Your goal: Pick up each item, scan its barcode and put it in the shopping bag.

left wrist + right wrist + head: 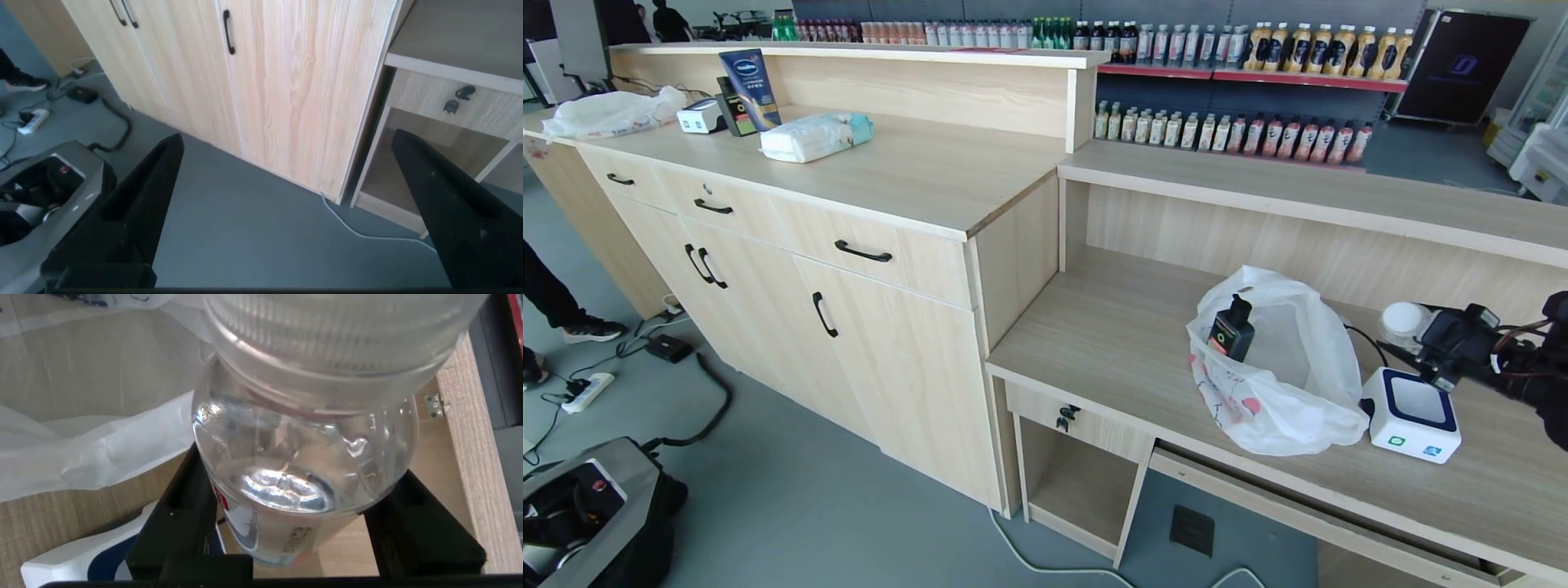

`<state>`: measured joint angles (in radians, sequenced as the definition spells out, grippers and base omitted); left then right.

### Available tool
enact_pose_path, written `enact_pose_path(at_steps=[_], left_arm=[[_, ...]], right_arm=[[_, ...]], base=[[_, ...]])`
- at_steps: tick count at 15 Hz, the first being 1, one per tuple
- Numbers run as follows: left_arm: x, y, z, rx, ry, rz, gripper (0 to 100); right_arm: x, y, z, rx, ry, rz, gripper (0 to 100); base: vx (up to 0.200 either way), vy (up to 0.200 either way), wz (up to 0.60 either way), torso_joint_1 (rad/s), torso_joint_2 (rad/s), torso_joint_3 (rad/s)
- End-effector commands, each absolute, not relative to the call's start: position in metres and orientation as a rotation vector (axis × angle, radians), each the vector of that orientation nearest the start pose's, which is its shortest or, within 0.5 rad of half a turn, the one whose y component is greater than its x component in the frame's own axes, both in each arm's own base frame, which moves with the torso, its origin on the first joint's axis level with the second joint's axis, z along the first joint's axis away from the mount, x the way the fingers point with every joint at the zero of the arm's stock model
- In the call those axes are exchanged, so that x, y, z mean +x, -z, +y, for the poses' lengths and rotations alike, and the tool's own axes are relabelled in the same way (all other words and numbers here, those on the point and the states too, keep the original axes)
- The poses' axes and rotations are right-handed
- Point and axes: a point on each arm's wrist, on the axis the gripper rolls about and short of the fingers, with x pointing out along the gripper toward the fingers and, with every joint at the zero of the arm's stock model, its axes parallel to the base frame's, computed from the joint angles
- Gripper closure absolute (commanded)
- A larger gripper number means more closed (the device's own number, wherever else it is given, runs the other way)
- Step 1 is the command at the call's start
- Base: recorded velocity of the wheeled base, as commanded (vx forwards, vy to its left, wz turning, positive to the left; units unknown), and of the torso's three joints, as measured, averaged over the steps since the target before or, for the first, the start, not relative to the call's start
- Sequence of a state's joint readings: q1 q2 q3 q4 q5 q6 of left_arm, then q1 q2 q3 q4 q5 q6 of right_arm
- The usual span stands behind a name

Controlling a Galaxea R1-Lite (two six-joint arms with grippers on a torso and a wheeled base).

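Worktop [1119, 327] of pale wood is occupied by a white plastic shopping bag [1258, 416], standing open, with a dark bottle [1232, 331] upright inside. A white barcode scanner [1411, 414] is set just beside the bag at its 3 o'clock. At the scanner's 12 o'clock a clear water bottle [302, 449] is clamped between the right gripper's [1433, 339] fingers. The left gripper's [286, 204] fingers [139, 204] are spread wide and empty over the grey floor [261, 220].

We are showing a matte black right arm [1531, 376] carrying thin reddish cables [1521, 330], and a left gripper [286, 220] bearing black wedge-shaped fingers [131, 216].
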<state>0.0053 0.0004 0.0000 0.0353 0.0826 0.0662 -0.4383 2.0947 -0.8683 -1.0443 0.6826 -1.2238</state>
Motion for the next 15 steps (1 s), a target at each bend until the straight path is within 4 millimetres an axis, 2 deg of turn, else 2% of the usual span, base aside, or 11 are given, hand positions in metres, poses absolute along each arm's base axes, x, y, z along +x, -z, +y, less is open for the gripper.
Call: enact_pose_path(at_steps=[1, 15], left_arm=[[-0.023, -0.072, 0.002, 0.067, -0.088, 0.038, 0], [-0.023, -0.072, 0.002, 0.067, -0.088, 0.038, 0]], right_arm=[[0.35, -0.095, -0.147, -1.105, -0.321, -0.002, 100], [0.362, -0.086, -0.149, -1.102, -0.339, -0.015, 100]], base=[[0.0, 0.0, 0.0, 0.0, 0.0, 0.0], [0.0, 0.0, 0.0, 0.0, 0.0, 0.0]])
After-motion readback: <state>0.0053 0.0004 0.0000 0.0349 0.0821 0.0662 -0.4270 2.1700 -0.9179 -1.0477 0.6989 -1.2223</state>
